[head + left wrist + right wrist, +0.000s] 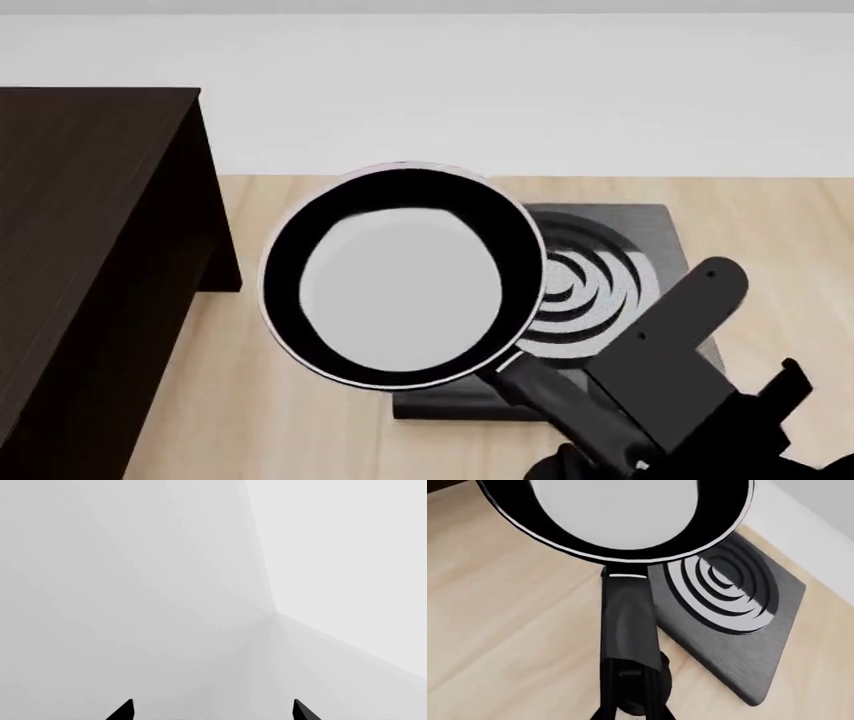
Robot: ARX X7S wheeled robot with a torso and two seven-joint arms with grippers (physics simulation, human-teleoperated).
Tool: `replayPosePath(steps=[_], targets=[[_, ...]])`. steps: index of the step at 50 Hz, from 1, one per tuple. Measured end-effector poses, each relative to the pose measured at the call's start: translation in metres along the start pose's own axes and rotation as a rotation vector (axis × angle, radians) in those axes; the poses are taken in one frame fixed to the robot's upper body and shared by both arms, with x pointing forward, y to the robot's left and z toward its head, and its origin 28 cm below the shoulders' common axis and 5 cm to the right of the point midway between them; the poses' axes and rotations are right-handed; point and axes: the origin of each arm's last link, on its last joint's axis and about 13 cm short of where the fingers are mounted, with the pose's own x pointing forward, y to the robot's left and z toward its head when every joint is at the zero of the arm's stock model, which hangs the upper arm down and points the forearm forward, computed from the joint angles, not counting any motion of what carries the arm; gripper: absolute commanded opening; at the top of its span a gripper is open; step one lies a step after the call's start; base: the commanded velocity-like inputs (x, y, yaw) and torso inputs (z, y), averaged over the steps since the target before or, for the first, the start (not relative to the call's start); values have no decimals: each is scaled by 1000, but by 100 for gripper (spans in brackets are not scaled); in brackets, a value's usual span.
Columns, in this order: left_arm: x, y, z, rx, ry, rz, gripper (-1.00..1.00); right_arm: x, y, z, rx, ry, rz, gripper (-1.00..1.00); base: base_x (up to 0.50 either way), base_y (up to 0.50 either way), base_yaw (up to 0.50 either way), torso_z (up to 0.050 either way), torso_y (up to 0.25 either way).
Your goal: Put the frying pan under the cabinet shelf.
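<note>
Pale wooden worktop [334,440], pan carried toward the cabinet.

Right pincer [630,707] is clamped on the frying pan [400,280] handle, holding it level above the burner plate [601,290], seemingly for sliding leftward under the cabinet shelf [94,260]. Left pincer [212,711] is spread, empty, facing blank wall.

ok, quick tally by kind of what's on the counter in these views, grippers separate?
Frying pan, held by the handle: 1
Burner plate: 1
Dark cabinet: 1
Grippers: 2, right gripper shut on the handle, left gripper open on nothing
Total: 5
</note>
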Motion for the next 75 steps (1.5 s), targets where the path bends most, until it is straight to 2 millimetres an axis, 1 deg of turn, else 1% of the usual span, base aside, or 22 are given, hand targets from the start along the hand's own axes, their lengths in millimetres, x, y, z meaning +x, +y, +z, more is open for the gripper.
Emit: replayPosePath(steps=[20,32,43,50,58,75], targets=[[0,-1,0,0,3,-3,100,-11,1,1,-48,45,122,-100,0,0,0,1,2],[0,-1,0,-2,6,-5,100,-13,4,2,-80,76,157,-100,0,0,0,1,2],[0,-2,0,3,9,-10,100,-14,0,6,-194,72,213,-100,0,0,0,0,2],[0,-3,1,7,8,-12,100,-13,-9,12,-271,27,223,-100,0,0,0,0,0],[0,-3,1,10,7,-13,100,-11,-23,21,-359,-14,176,-100,0,0,0,1,1],[0,-3,1,12,5,-14,100,-1,-57,45,-520,60,-8,-100,0,0,0,1,1]])
